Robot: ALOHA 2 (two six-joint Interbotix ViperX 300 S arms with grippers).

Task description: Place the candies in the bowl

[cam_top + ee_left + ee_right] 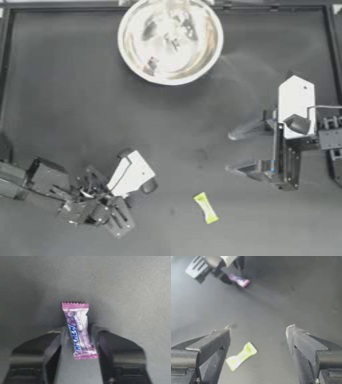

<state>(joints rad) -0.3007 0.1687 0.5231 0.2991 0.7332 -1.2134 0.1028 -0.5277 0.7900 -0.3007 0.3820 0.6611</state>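
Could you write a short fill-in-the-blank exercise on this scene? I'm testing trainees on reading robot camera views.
1. The left gripper is shut on the ____ candy.
2. The yellow-green candy lies on the ____, not in the bowl.
3. The right gripper has its jaws ____.

Missing words: purple; table; open

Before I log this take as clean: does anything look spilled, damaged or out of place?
Nothing stands out. The bowl sits upright at the table's far edge. The left gripper is shut on the purple candy, its wrapper intact. The yellow candy lies flat on the table, and the right gripper is open.
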